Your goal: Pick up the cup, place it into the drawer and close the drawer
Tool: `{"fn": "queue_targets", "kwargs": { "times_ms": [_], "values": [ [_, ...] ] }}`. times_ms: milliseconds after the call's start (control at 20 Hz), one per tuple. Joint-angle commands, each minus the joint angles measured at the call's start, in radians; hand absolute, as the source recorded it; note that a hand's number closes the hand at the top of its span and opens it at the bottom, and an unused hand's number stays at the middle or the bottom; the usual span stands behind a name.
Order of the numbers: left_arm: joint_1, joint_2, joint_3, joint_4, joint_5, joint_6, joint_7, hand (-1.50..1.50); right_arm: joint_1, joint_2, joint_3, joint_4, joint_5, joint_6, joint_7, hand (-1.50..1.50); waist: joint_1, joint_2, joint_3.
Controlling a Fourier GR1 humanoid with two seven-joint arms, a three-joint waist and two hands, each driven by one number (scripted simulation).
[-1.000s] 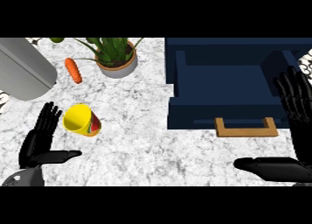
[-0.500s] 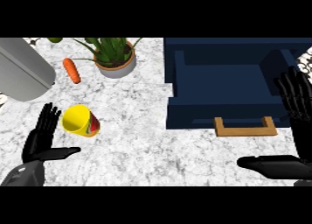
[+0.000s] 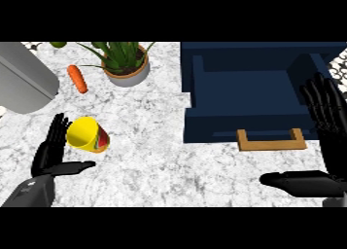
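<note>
A yellow cup (image 3: 87,134) with a red and green pattern stands upright on the marble counter (image 3: 154,155), its mouth facing up. My left hand (image 3: 51,154) stands just left of the cup, open, fingers up, thumb pointing right below the cup. The navy drawer (image 3: 258,92) is pulled open at the upper right, with a wooden handle (image 3: 270,141) on its front. My right hand (image 3: 326,141) is open at the right edge, fingers raised over the drawer's right side, thumb stretched left below the handle.
A potted green plant (image 3: 123,62) stands at the back centre. An orange carrot (image 3: 78,78) lies left of it. A large grey cylinder (image 3: 16,75) fills the back left corner.
My left hand has shifted slightly up and toward the cup. The right hand has barely moved. The cup and drawer are unchanged.
</note>
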Motion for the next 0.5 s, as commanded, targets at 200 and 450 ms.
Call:
{"fn": "queue_targets", "kwargs": {
  "times_ms": [200,450],
  "values": [
    [-0.011,-0.02,-0.005,0.05,-0.018,-0.046,-0.116,-1.5,-0.06,-0.02,-0.025,0.02,-0.03,0.011,0.048,-1.5,-0.007,0.004,-0.001],
    [-0.005,0.01,0.001,0.043,-0.006,-0.143,-0.108,-1.5,-0.077,-0.022,-0.028,0.014,-0.03,0.007,0.068,-1.5,0.001,0.002,0.0]
  ]
}}
